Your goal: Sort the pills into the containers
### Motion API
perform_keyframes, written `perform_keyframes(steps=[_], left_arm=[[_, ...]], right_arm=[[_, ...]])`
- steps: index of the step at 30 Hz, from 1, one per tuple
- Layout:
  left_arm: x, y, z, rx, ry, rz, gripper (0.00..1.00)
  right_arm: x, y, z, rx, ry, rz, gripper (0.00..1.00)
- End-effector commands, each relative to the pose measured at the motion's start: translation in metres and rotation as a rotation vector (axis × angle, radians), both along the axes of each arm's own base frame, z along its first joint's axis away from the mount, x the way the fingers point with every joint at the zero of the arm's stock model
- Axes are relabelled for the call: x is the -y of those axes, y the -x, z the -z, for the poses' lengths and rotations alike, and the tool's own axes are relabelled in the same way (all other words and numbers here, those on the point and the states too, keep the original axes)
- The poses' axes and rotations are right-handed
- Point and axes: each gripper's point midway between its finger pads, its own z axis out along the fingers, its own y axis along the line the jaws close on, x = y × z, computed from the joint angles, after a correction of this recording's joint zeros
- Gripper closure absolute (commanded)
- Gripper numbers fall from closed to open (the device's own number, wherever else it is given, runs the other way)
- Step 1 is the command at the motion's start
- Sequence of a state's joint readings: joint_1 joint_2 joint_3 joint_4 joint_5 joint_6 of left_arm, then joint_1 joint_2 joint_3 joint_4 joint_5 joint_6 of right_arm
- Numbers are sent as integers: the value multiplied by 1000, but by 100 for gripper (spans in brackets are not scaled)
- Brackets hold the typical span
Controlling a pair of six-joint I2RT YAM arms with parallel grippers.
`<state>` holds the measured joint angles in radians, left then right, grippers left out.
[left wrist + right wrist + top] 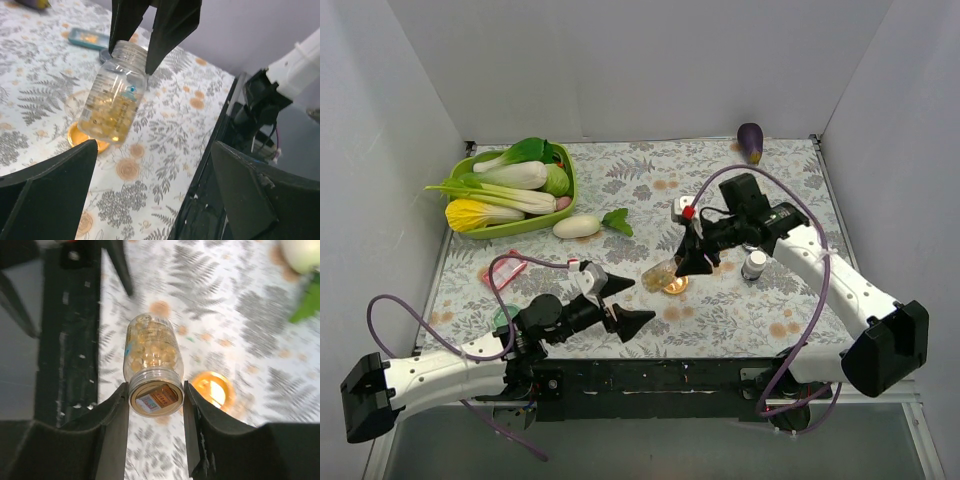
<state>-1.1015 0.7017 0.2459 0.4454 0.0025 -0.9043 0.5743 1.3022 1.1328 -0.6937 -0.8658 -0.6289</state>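
Observation:
My right gripper (695, 262) is shut on the neck of a clear pill bottle (658, 275) full of yellow capsules. It holds the bottle tilted, neck up, well above the table. The wrist view shows the fingers (116, 415) clamping the neck of the bottle (152, 355). The amber-orange dish (675, 287) sits on the table below the bottle (114, 100), and also shows in the right wrist view (212, 389). My left gripper (630, 303) is open and empty near the front edge, facing the bottle. A pale green dish (504, 316) is partly hidden by the left arm.
A green basket (565, 205) of vegetables stands at the back left, with a white radish (577, 226) beside it. A pink packet (503, 270) lies at the left. A small white bottle (754, 265) stands right of the dish. An eggplant (750, 141) lies at the back.

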Motion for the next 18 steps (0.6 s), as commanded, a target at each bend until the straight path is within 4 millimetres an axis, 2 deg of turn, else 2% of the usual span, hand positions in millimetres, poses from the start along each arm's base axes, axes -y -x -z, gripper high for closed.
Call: perform_keyframes(steps=[1, 2, 3, 4, 6, 7, 10, 14, 16, 18], left_arm=[[-15, -23, -35, -58, 38, -164, 2], [-17, -26, -36, -79, 28, -190, 2], [-23, -32, -24, -112, -27, -239, 2], [-22, -35, -30, -132, -31, -256, 2], [-25, -38, -17, -172, -108, -279, 2], [-24, -41, -13, -192, -142, -294, 2], [-25, -43, 0, -241, -198, -312, 2], [-23, -46, 11, -291, -216, -325, 2], [-21, -46, 11, -310, -196, -321, 2], [-20, -46, 16, -335, -185, -315, 2]], right_arm=[[42, -47, -4, 116, 182, 160, 94], [53, -57, 1, 121, 234, 201, 94], [69, -72, 9, 140, 313, 254, 94], [89, -88, 7, 145, 351, 325, 94], [116, -112, 7, 185, 404, 415, 93], [139, -128, -1, 201, 412, 493, 92], [182, -149, 1, 222, 494, 587, 91], [224, -162, 4, 241, 564, 677, 91], [250, -164, 12, 224, 617, 724, 91], [266, -164, 24, 196, 663, 734, 90]])
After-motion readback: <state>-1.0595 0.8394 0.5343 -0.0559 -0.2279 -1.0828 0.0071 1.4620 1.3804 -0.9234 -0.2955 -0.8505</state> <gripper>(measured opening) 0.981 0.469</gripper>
